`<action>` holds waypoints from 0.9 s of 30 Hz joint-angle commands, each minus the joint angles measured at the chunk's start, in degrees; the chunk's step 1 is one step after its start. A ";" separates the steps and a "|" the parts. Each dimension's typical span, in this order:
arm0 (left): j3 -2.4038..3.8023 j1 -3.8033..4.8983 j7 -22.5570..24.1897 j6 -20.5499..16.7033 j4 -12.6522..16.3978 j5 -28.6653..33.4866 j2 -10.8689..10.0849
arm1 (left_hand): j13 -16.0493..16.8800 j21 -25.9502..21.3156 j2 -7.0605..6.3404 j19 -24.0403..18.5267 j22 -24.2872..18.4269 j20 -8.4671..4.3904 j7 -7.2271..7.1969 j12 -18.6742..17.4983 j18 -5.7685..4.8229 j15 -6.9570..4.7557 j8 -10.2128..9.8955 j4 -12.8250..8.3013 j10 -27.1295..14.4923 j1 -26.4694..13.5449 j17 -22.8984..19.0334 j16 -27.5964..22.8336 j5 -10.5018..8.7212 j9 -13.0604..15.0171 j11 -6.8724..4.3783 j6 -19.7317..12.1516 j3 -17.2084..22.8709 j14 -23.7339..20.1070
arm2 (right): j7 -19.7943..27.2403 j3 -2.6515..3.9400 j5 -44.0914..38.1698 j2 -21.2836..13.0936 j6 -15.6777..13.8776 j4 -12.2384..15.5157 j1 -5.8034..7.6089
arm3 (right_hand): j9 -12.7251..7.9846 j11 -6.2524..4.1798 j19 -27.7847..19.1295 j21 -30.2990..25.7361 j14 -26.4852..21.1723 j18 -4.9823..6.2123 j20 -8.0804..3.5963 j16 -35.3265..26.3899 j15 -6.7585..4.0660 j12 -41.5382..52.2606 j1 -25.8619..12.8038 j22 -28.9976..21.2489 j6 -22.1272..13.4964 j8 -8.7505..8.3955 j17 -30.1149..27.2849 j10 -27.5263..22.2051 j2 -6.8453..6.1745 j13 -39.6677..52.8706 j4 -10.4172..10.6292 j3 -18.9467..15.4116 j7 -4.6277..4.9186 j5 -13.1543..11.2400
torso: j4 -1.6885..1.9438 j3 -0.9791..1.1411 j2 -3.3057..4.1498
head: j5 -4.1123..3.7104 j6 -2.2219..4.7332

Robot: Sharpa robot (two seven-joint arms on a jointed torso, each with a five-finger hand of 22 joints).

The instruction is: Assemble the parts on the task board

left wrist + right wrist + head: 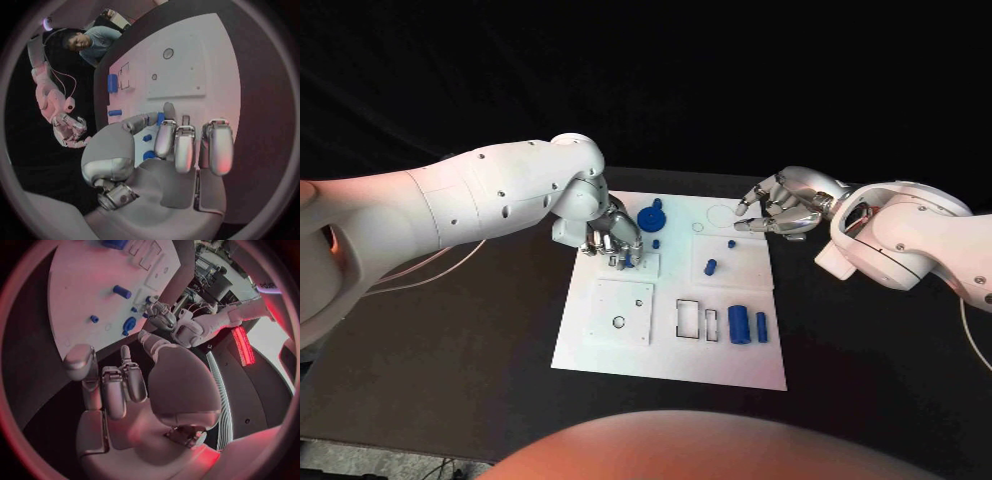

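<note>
1. The task board [672,340] lay in the middle of the black table [473,330], with blue parts scattered over its far and right areas.
2. The left hand [610,238] hung over the board's far left corner, fingers pointing down and their tips at a small blue part [630,258] near that edge. The left wrist view showed a bit of blue between the thumb [145,121] and the nearest finger, but whether it was pinched or only touched could not be told.
3. The step in hand looked like picking up or seating that small part. To do it well, the fingertips would need to close squarely on the piece and lift it straight, without dragging it across the board or nudging the round blue part [651,217] just beyond the hand.
4. The right hand [780,208] hovered off the board's far right corner, fingers loosely curled and apart, holding nothing; the right wrist view showed its palm bare.
5. Two larger blue cylinders [747,326] stood side by side near the right edge, beside empty rectangular slots [689,318]. Another blue peg [711,267] lay nearer the board's middle, well apart from either hand.
6. Most parts seemed unplaced, so the task appeared early.
</note>
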 commanded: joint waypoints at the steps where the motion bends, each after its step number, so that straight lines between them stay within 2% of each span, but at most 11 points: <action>1: 0.01 -0.11 0.06 1.47 -0.31 0.72 0.49 | -0.12 -0.07 1.92 1.52 10.11 -0.25 -3.78 -0.37 -0.79 -0.43 -0.38 -7.25 0.86 1.19 15.09 0.21 -0.59 0.32 -0.72 3.70 6.87 5.96 | 0.47 -0.01 -0.54 0.07 0.53 0.02 -0.07 | 0.06 0.02 -0.33 -0.19 5.91 0.68 0.03 0.14 -0.21 -0.21 0.23 -0.05 -0.38 0.40 14.85 -0.48 -0.53 4.09 0.28 0.15 0.01 0.35 | -0.03 0.02 -0.04 | -0.06 0.00; 7: 0.00 -0.14 0.04 0.97 -0.55 0.60 0.65 | -0.33 -0.19 1.61 1.47 10.08 -0.20 -3.62 -0.58 -0.77 -0.35 -0.80 -6.86 0.73 0.55 15.09 0.21 -1.33 1.14 -0.57 3.21 6.14 5.96 | 0.50 -0.01 -0.54 0.05 0.54 0.02 -0.10 | 0.12 0.01 -0.35 -0.32 5.91 0.70 0.02 0.14 -0.21 -0.19 0.27 -0.11 -0.43 0.45 14.84 -0.46 -0.55 4.11 0.30 0.21 0.01 0.39 | -0.01 0.00 -0.03 | -0.06 0.00; 9: 0.00 -0.14 0.04 0.80 -0.56 0.56 0.66 | -0.40 -0.23 1.19 1.47 10.09 -0.14 -3.55 -0.68 -0.77 -0.29 -1.15 -6.44 0.67 0.00 15.09 0.21 -0.86 1.76 -0.51 2.88 5.07 5.96 | 0.50 -0.01 -0.54 0.04 0.54 0.02 -0.10 | 0.12 0.01 -0.35 -0.32 5.91 0.70 0.02 0.14 -0.21 -0.19 0.27 -0.11 -0.43 0.45 14.84 -0.46 -0.55 4.11 0.30 0.21 0.01 0.39 | 0.01 0.01 -0.02 | -0.14 0.00; 15: 0.00 -0.15 0.04 0.54 -0.58 0.36 0.63 | -0.65 -0.55 -0.47 1.36 9.98 -0.06 -3.57 -0.98 -0.71 -0.25 -2.34 -5.05 0.44 -1.29 15.09 0.21 -1.27 3.31 -0.48 2.24 1.07 5.96 | 0.53 -0.01 -0.54 0.04 0.54 0.01 -0.11 | 0.12 0.01 -0.35 -0.32 5.91 0.70 0.02 0.14 -0.21 -0.19 0.27 -0.11 -0.43 0.45 14.84 -0.46 -0.55 4.11 0.30 0.21 0.01 0.39 | 0.03 -0.03 -0.01 | -0.20 0.00; 19: 0.00 -0.15 0.04 0.39 -0.57 0.29 0.58 | -0.67 -0.73 -1.45 1.35 9.96 -0.08 -3.72 -1.07 -0.69 -0.32 -3.23 -3.66 0.35 -1.80 15.09 0.21 -3.14 4.32 -0.58 2.42 -2.05 5.96 | 0.58 -0.01 -0.54 0.02 0.53 0.00 -0.11 | 0.14 0.01 -0.39 -0.44 5.87 0.72 0.02 0.09 -0.22 -0.28 0.28 -0.19 -0.47 0.46 14.70 -0.53 -0.58 4.01 0.32 0.22 0.02 0.40 | 0.02 -0.04 -0.01 | -0.19 0.00; 27: 0.00 -0.15 0.07 0.17 -0.53 0.17 0.44 | -0.74 -0.86 -2.40 1.35 9.96 -0.13 -3.80 -1.17 -0.68 -0.36 -4.04 -2.42 0.27 -2.29 15.09 0.21 -5.00 5.06 -0.63 2.76 -4.20 5.96 | 0.64 -0.01 -0.53 0.01 0.47 -0.02 -0.12 | 0.14 0.02 -0.42 -0.52 5.87 0.74 0.02 0.08 -0.22 -0.31 0.27 -0.24 -0.49 0.46 14.69 -0.56 -0.60 3.97 0.32 0.21 0.02 0.38 | 0.02 -0.02 -0.01 | -0.22 0.00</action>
